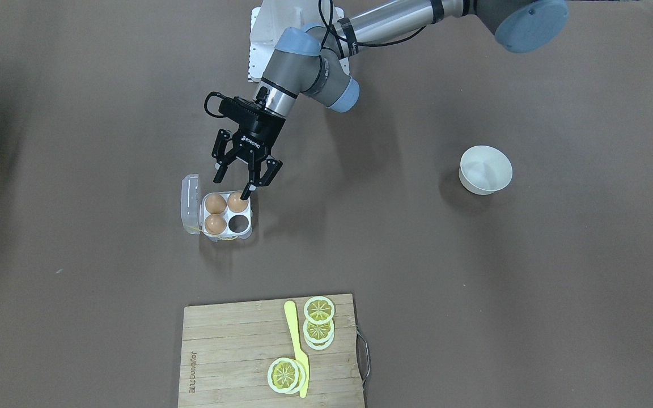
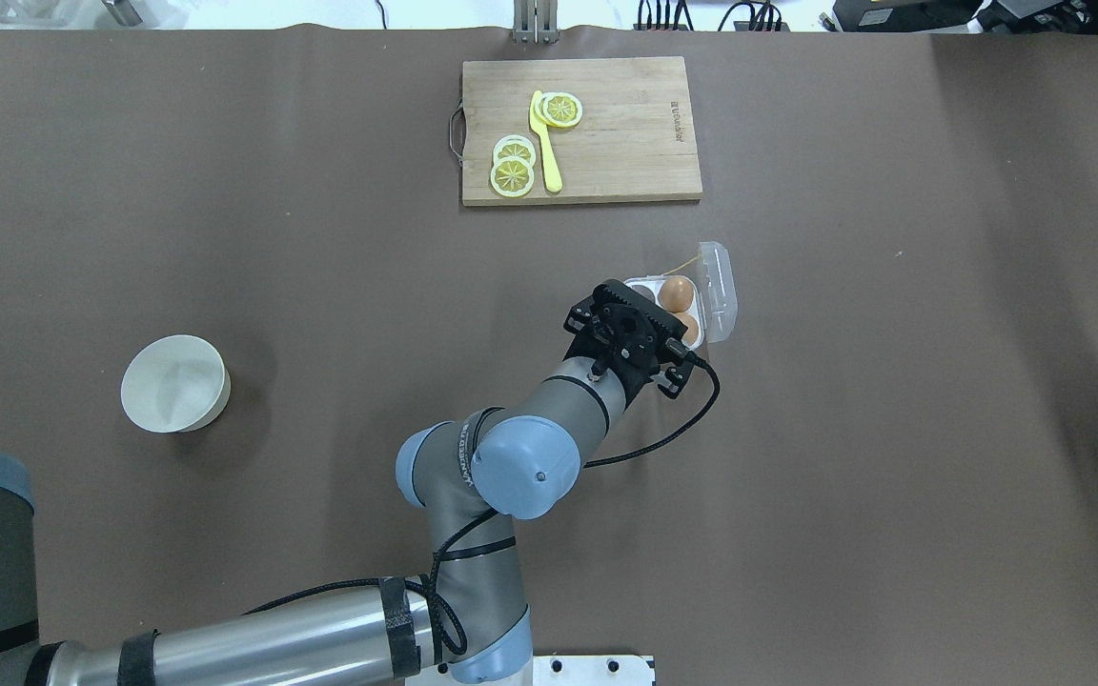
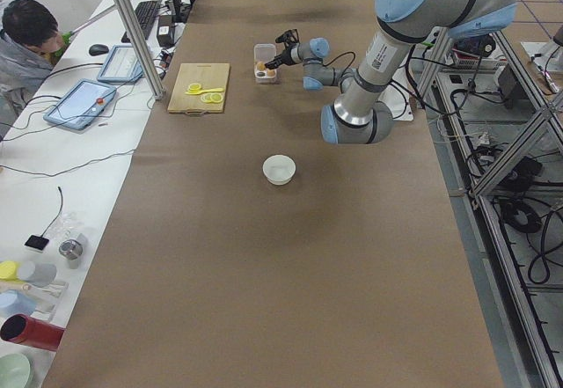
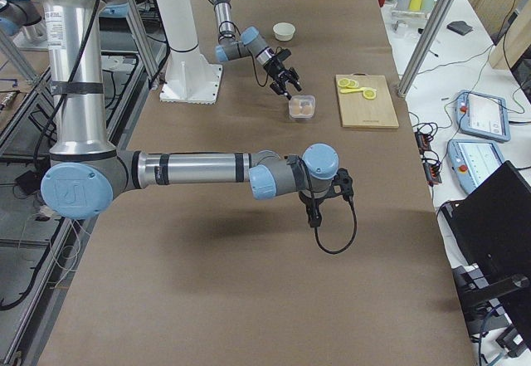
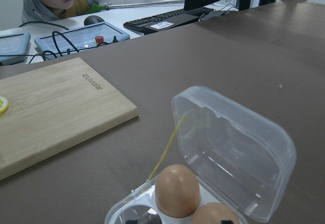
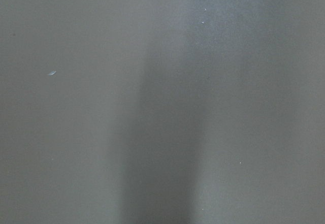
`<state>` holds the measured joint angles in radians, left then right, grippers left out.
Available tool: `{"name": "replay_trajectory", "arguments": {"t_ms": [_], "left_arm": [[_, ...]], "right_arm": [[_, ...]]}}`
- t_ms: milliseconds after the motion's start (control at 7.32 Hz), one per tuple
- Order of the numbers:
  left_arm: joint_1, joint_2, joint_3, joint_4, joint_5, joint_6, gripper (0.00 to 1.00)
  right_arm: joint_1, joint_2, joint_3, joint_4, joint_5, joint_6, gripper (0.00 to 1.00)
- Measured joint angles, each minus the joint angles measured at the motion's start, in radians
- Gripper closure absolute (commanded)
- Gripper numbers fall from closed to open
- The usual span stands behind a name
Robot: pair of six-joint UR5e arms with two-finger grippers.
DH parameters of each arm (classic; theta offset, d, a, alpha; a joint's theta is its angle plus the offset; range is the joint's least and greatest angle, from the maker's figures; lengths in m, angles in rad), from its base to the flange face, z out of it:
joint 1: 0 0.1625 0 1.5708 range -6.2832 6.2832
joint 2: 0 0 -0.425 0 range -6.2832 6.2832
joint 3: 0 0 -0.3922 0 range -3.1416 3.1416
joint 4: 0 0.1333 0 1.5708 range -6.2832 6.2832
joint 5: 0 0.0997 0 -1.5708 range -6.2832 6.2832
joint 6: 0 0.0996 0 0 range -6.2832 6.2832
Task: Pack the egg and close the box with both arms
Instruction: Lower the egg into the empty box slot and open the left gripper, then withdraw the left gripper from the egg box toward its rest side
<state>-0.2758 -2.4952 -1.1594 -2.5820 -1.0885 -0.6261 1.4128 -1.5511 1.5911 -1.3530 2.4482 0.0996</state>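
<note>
Three brown eggs sit in the box point(image 1: 227, 213), a clear four-cell carton on the brown counter point(image 1: 474, 294); one cell is bare. Item under the left hand: the egg point(image 1: 236, 202), seated in the row of cells nearer the robot, on the side away from the lid point(image 1: 190, 203). Lid: hinged open, standing along the box's opposite edge. Left fingers point(image 1: 249, 182): spread open, poised directly over that egg, one tip at or just above its shell; contact cannot be confirmed. Right fingers point(image 4: 317, 213): hanging above bare counter, well apart from the box; they are fully open. Handling, by judgement: the egg is light, smooth, rounded and brittle, so it should be taken across its widest part with gentle pressure only. The lid is thin, springy, slippery plastic, likely best pushed at its free rim while the other arm steadies the tray, since so light a box would probably slide.
</note>
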Motion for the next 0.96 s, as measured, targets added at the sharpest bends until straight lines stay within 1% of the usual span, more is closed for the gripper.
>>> {"name": "replay_trajectory", "arguments": {"t_ms": [273, 547, 683, 820, 957], "left_arm": [[-0.001, -0.008, -0.029, -0.004, -0.001, -0.010, 0.14], [-0.007, -0.002, -0.125, -0.002, -0.017, -0.119, 0.14], [-0.013, 0.026, -0.175, 0.001, -0.030, -0.176, 0.14], [-0.019, 0.083, -0.245, 0.005, -0.036, -0.224, 0.06], [-0.034, 0.149, -0.310, 0.018, -0.048, -0.286, 0.02]], "right_arm": [[0.000, 0.002, 0.001, 0.000, 0.000, 0.004, 0.00], [0.000, 0.006, 0.000, 0.000, -0.004, 0.005, 0.00], [0.000, 0.007, 0.000, 0.000, -0.007, 0.004, 0.00], [0.000, 0.007, 0.000, 0.001, -0.009, 0.004, 0.00], [0.000, 0.008, 0.000, 0.001, -0.010, 0.003, 0.00]]}}
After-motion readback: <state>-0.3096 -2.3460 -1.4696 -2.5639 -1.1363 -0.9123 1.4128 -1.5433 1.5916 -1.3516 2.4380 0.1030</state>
